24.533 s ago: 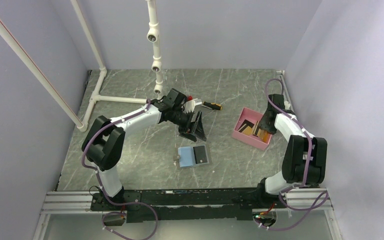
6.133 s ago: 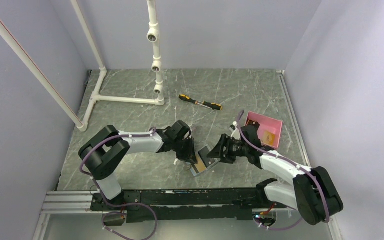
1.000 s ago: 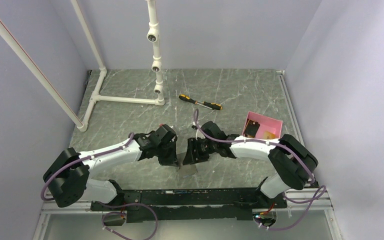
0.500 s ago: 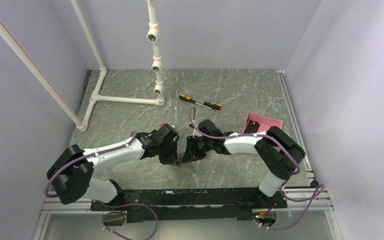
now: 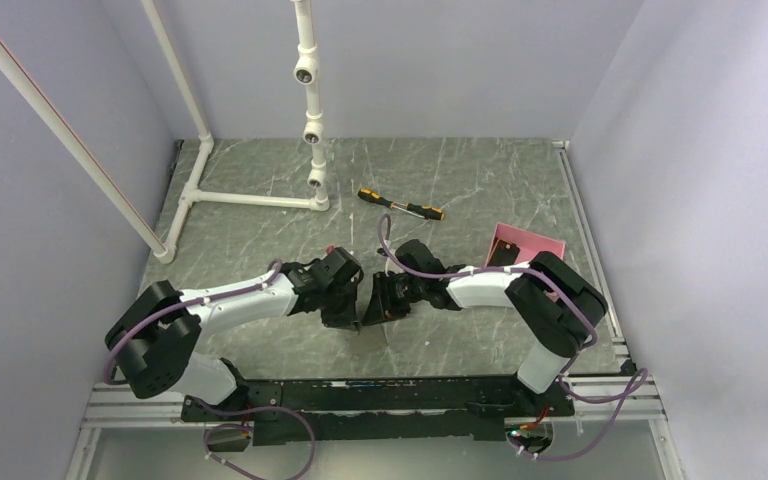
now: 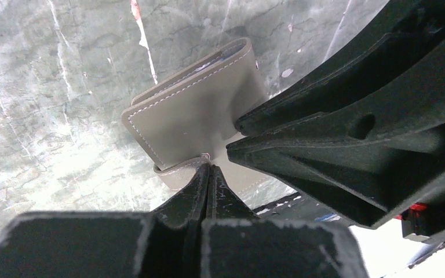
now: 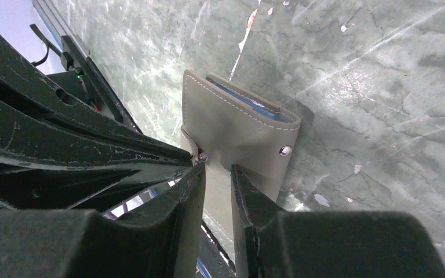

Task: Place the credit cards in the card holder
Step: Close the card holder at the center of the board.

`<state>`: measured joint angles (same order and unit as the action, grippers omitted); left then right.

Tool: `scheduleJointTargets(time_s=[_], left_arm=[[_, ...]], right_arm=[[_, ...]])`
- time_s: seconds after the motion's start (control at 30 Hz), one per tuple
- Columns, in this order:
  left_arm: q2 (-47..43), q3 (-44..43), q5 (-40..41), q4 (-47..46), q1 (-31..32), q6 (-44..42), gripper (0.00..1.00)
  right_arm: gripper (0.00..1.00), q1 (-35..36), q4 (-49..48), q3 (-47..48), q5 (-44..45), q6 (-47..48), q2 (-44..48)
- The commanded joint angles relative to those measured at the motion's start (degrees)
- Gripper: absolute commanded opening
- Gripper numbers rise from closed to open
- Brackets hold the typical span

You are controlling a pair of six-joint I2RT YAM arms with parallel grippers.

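Note:
The grey card holder [image 5: 374, 334] lies folded on the table near the front rail; a blue lining shows at its edge [image 7: 249, 105]. My left gripper [image 6: 207, 164] is shut, its tips against the holder's [image 6: 197, 110] snap strap. My right gripper [image 7: 217, 169] faces it from the right, its jaws a narrow gap apart with the holder's grey leather [image 7: 237, 130] between them. In the top view both grippers, left [image 5: 352, 316] and right [image 5: 369, 311], meet tip to tip over the holder. A dark credit card [image 5: 501, 256] peeks from the pink tray; the other credit cards are hidden.
The pink tray [image 5: 538, 241] stands at the right, half hidden behind my right arm. A yellow-and-black screwdriver [image 5: 400, 207] lies further back. A white pipe frame [image 5: 250, 198] runs along the back left. The black front rail [image 5: 380, 392] is just in front of the holder.
Over the last second my right gripper's jaws have narrowed around the card holder and its arm has swung slightly left. The left arm has crept a little to the right.

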<state>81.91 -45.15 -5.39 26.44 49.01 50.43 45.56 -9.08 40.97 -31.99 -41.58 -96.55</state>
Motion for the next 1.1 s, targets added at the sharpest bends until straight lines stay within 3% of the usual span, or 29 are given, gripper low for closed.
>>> scheduleJointTargets(time_s=[0.0, 1.07], left_arm=[[-2.29, -1.64, 4.92, -2.35, 0.20, 0.93, 0.00], [0.79, -1.53, -1.28, -4.76, -0.02, -0.75, 0.00]], right_arm=[[0.26, 0.67, 0.93, -0.77, 2.11, 1.49, -1.96], [0.25, 1.11, 2.40, 0.44, 2.75, 2.41, -3.34]])
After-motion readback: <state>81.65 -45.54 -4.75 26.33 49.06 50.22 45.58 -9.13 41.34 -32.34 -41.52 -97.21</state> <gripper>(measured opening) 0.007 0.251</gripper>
